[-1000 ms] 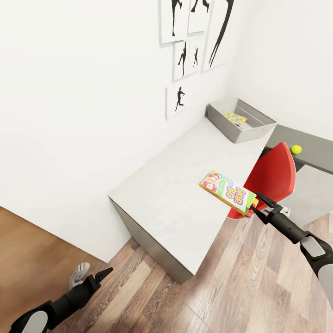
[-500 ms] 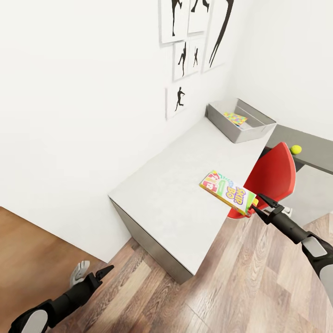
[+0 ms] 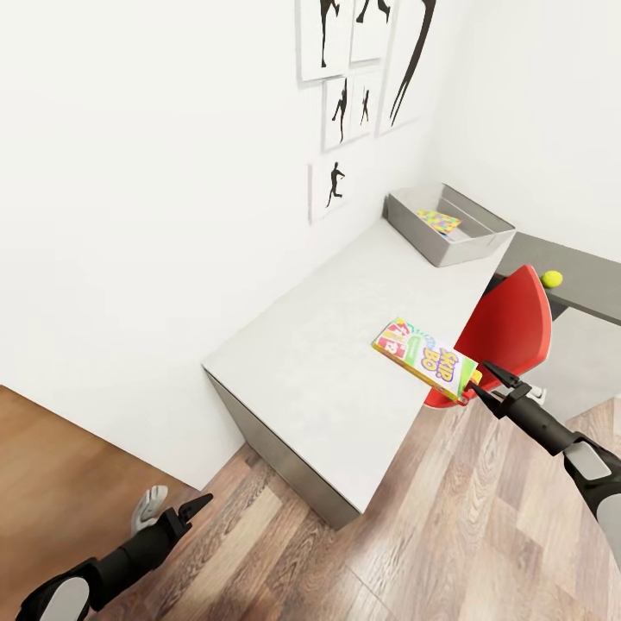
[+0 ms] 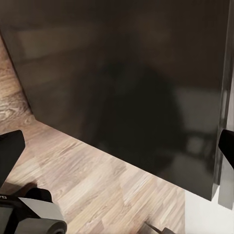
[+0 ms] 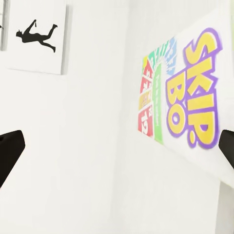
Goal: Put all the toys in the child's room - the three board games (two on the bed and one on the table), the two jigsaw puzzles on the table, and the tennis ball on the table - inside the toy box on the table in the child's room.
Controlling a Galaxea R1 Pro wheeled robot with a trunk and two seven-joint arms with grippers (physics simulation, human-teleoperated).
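Observation:
The white "Skip-Bo" board game [image 3: 426, 359] lies flat on the pale table [image 3: 310, 345], its near corner hanging over the front edge. My right gripper [image 3: 480, 378] stands open just off that corner, apart from the box; the right wrist view shows the board game [image 5: 180, 97] ahead between the spread fingers. The grey toy box [image 3: 466, 246] sits at the table's far end with a jigsaw puzzle [image 3: 438, 221] inside. The tennis ball [image 3: 552, 279] rests on a dark surface behind the chair. My left gripper [image 3: 194, 507] hangs open low over the floor, facing the table's dark side panel [image 4: 136, 83].
A red chair [image 3: 509, 332] stands against the table's front edge, right beside my right arm. Black silhouette pictures [image 3: 332, 185] hang on the white wall behind the table. Wood-plank floor [image 3: 431, 535] spreads below both arms.
My right gripper has stayed open beside the Skip-Bo box's corner and hardly moved; the box stays on the table. The left arm barely shifted.

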